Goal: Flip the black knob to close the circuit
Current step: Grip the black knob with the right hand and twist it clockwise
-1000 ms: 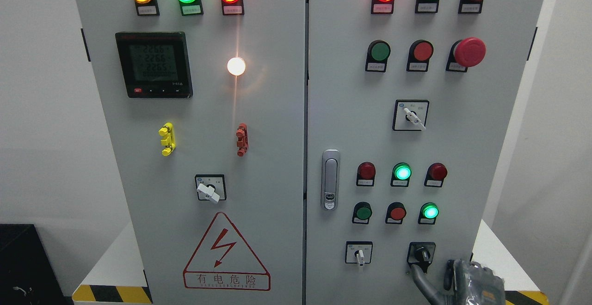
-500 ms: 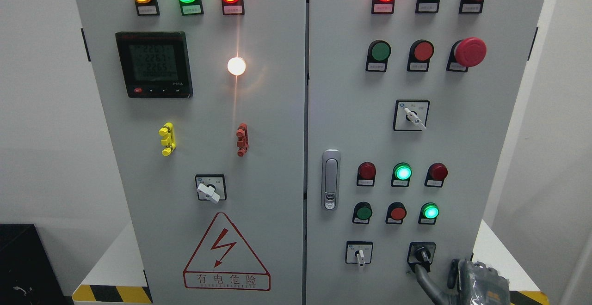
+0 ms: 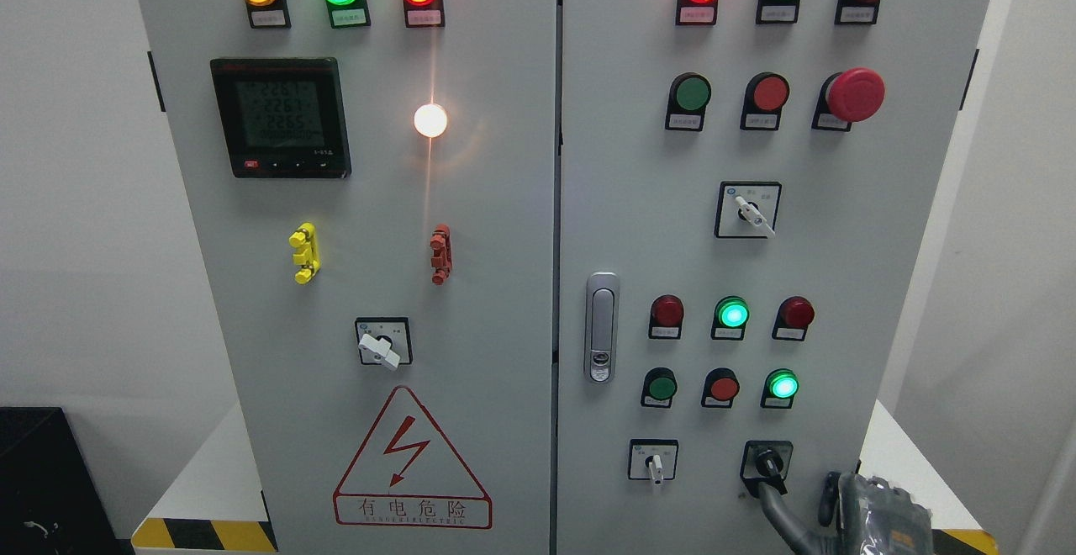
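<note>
The black knob (image 3: 767, 461) sits in a black square plate at the lower right of the cabinet's right door (image 3: 639, 202), with its handle pointing roughly downward. My right hand (image 3: 797, 494) comes in at the bottom right corner, just below and to the right of the knob. One grey finger (image 3: 775, 511) stretches up-left and ends just under the knob plate; whether it touches is unclear. Another finger (image 3: 829, 492) stands apart from it, and the hand holds nothing. The left hand does not show.
A white-handled selector (image 3: 654, 462) sits left of the black knob, another (image 3: 751, 212) higher up, and a third (image 3: 380, 346) on the left door. Lit lamps, push buttons, a red mushroom button (image 3: 854, 94) and a door latch (image 3: 600, 328) fill the panel. The white base (image 3: 904, 471) carries hazard stripes.
My right hand has slid a little down and to the right, away from the knob. The knob's handle looks much the same. The meter digits flicker.
</note>
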{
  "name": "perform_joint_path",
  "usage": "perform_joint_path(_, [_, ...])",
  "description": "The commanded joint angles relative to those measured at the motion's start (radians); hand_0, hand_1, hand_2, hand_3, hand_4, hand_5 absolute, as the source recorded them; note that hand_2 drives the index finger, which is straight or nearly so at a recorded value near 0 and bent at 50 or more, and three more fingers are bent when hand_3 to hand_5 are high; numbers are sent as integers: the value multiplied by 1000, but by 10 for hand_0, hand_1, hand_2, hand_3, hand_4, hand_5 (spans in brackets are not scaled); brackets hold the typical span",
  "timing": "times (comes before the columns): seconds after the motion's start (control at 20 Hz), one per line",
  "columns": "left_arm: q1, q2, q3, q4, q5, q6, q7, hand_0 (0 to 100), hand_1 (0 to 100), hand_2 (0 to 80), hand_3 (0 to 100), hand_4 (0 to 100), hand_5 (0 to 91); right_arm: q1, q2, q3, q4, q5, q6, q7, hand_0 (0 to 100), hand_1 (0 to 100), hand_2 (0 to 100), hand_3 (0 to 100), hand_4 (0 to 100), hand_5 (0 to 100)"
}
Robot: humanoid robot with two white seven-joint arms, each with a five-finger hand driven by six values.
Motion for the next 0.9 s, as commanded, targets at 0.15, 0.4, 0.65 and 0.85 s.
perform_joint_path(0.15, [23, 0, 0, -29, 0, -1, 0, 120, 556, 0, 0, 0, 0, -2, -1, -15, 2, -33, 0, -4, 0, 21, 837, 996, 856, 903])
perform_joint_path(0.4, [23, 0, 0, -29, 0, -1, 0, 120, 556, 0, 0, 0, 0, -2, -19, -16, 2, -34, 0, -6, 0, 26, 837, 994, 854, 904])
perform_joint_path(0.65, [21, 0, 0, -29, 0, -1, 0, 120, 556, 0, 0, 0, 0, -5, -19, -15, -3, -54, 0, -8, 0, 30, 836, 993, 855, 905])
perform_joint_path(0.85, [21, 0, 0, -29, 0, -1, 0, 120, 556, 0, 0, 0, 0, -5, -19, -13, -3, -56, 0, -8, 0, 31, 833, 992, 856, 904])
